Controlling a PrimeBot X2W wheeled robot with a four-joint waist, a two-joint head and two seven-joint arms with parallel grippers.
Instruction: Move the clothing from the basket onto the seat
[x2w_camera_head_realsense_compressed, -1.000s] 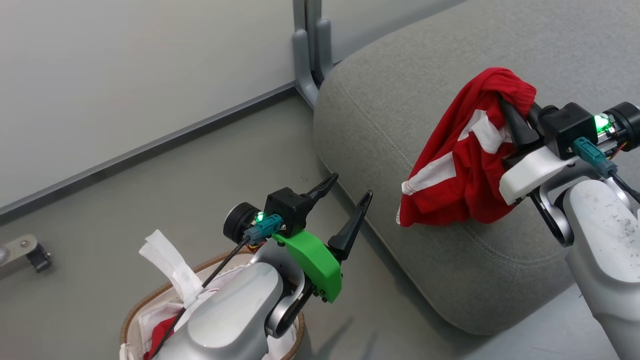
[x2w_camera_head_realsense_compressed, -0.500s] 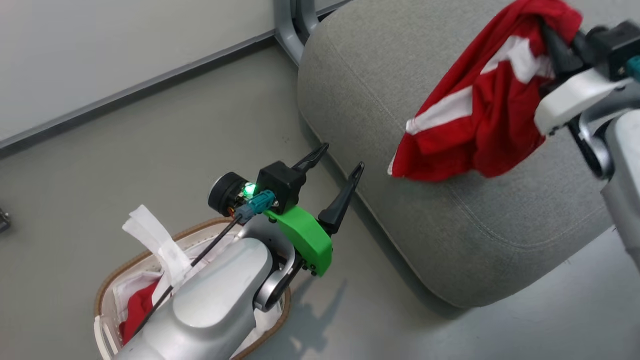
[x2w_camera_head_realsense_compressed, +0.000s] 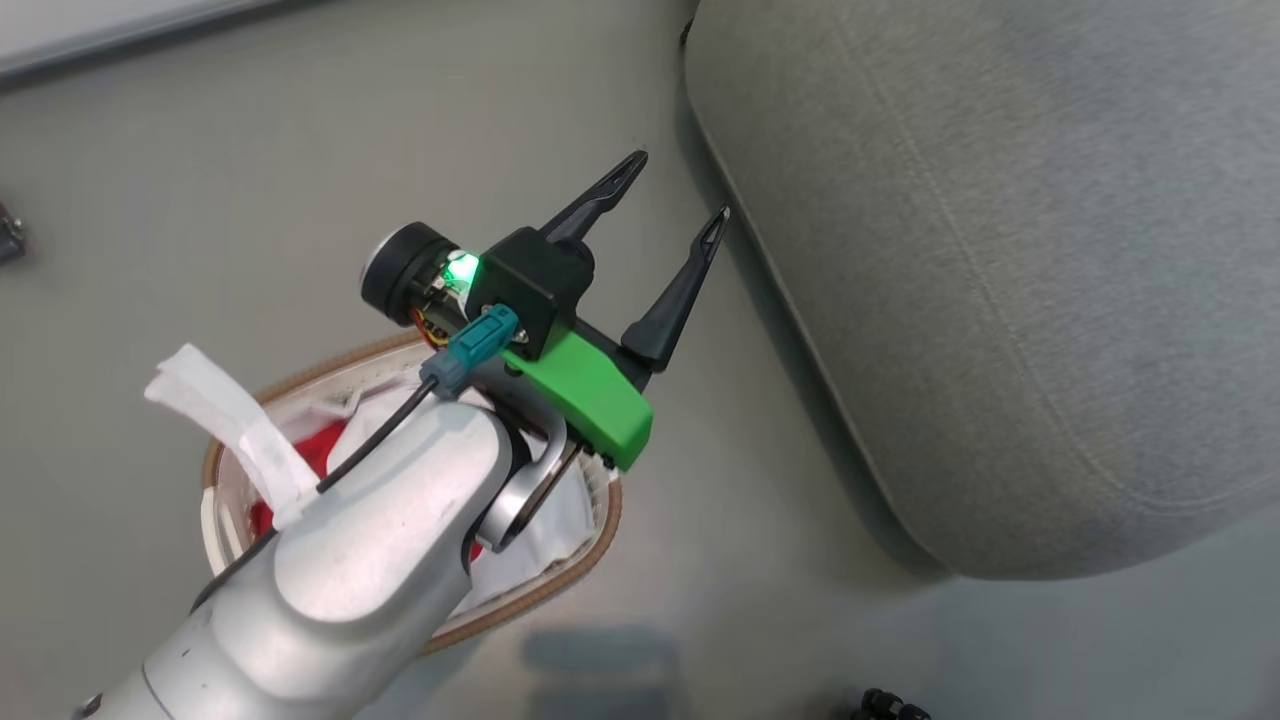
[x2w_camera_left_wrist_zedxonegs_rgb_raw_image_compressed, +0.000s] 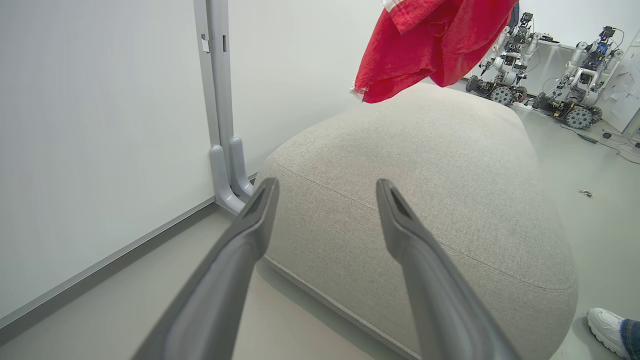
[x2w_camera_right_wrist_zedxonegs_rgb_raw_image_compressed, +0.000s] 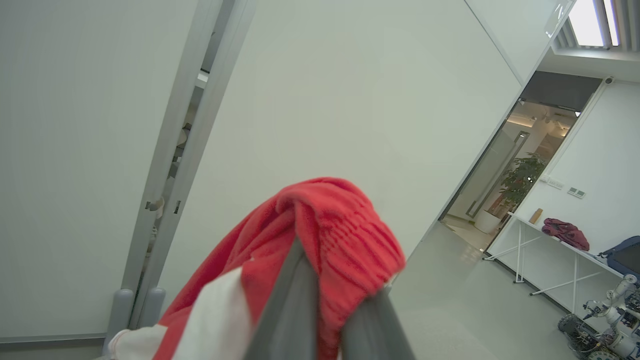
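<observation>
The basket (x2w_camera_head_realsense_compressed: 585, 560) stands on the floor at the lower left, with red clothing (x2w_camera_head_realsense_compressed: 318, 455) and white fabric (x2w_camera_head_realsense_compressed: 225, 420) inside it, partly hidden by my left arm. Above and just past the basket, my left gripper (x2w_camera_head_realsense_compressed: 678, 187) (x2w_camera_left_wrist_zedxonegs_rgb_raw_image_compressed: 326, 185) is open and empty, its fingers pointing at the near edge of the grey seat (x2w_camera_head_realsense_compressed: 1000, 250) (x2w_camera_left_wrist_zedxonegs_rgb_raw_image_compressed: 440, 165). My right gripper (x2w_camera_right_wrist_zedxonegs_rgb_raw_image_compressed: 330, 300) is shut on a red garment with white stripes (x2w_camera_right_wrist_zedxonegs_rgb_raw_image_compressed: 340, 230). In the left wrist view that garment (x2w_camera_left_wrist_zedxonegs_rgb_raw_image_compressed: 420, 45) hangs in the air over the seat's far part.
A grey wall post (x2w_camera_left_wrist_zedxonegs_rgb_raw_image_compressed: 220, 100) stands behind the seat's left corner. Other wheeled robots (x2w_camera_left_wrist_zedxonegs_rgb_raw_image_compressed: 575, 100) are parked at the far right. A person's white shoe (x2w_camera_left_wrist_zedxonegs_rgb_raw_image_compressed: 607, 322) is beside the seat's near right end. A small dark object (x2w_camera_head_realsense_compressed: 890, 705) lies on the floor.
The head view has swung down and toward the basket. The right gripper with its red garment has left that view at the upper right. My left gripper stays open over the basket.
</observation>
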